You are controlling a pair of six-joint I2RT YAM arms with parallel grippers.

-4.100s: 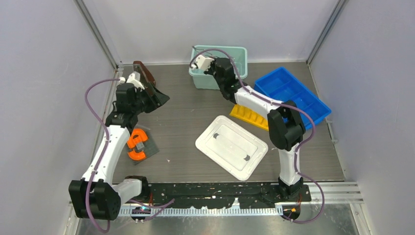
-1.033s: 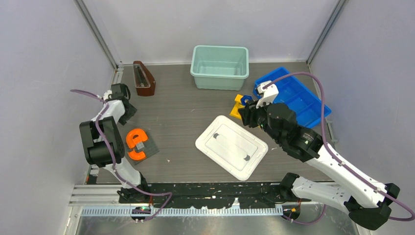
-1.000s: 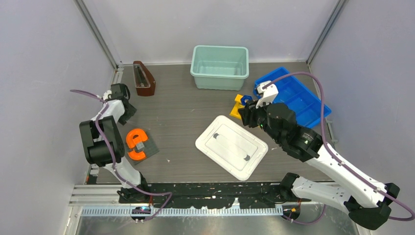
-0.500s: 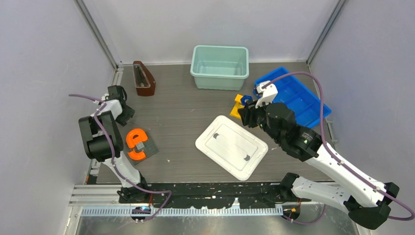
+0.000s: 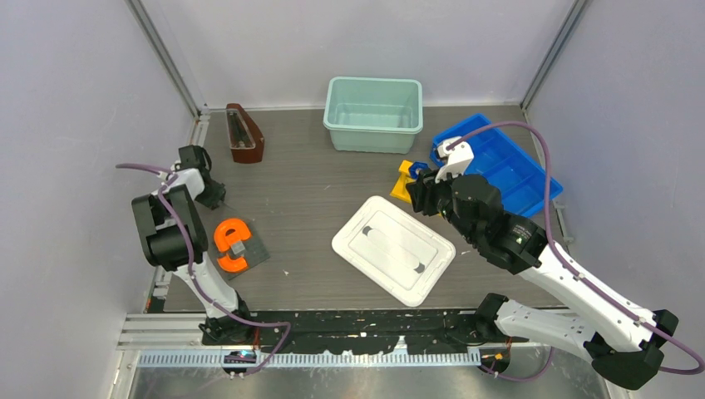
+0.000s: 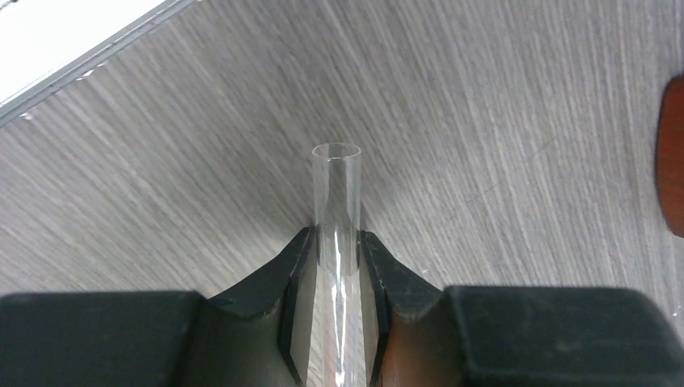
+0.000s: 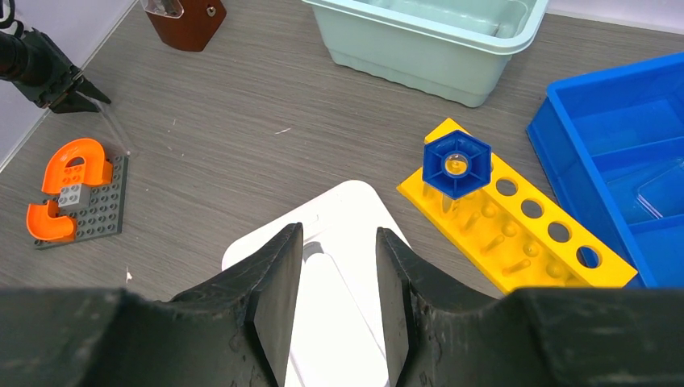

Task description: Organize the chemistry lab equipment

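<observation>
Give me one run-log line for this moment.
left gripper: shut on tube | right gripper: open, empty, pointing at lid | blue knob: on rack end

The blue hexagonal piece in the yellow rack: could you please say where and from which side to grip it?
Probably from above, pinching two opposite flats of the blue hexagonal piece: it stands upright in the yellow rack, head clear.
</observation>
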